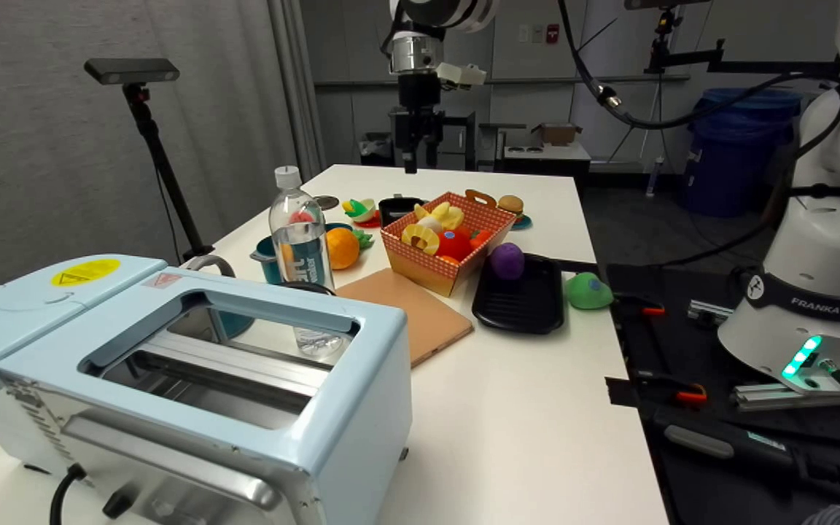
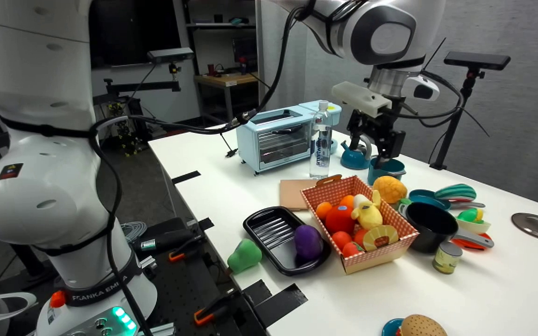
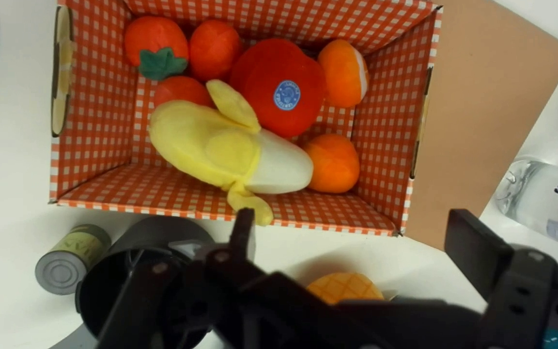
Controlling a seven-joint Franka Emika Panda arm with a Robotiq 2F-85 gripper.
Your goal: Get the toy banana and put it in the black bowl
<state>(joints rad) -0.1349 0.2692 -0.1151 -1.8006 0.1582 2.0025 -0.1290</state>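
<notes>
The toy banana [image 3: 206,143], yellow plush with a white peeled end, lies on other toy fruit in the red-checked basket [image 3: 95,92]. It also shows in both exterior views [image 1: 443,216] [image 2: 368,212]. I see no low round black bowl. A round black pot [image 2: 432,226] with a grey handle stands beside the basket, also in the wrist view [image 3: 109,286]. A low oblong black tray [image 2: 276,228] is on its opposite side, holding a purple toy [image 2: 307,242]. My gripper [image 3: 351,223] is open and empty above the table, in both exterior views [image 1: 421,162] [image 2: 367,151].
A toy pineapple [image 2: 389,189] and a small can [image 2: 447,257] stand near the basket. A tall bottle [image 2: 321,144] stands by a brown board [image 2: 292,195]. A light-blue toaster oven [image 2: 273,140] is behind. A green pear [image 2: 244,255] lies by the table's edge.
</notes>
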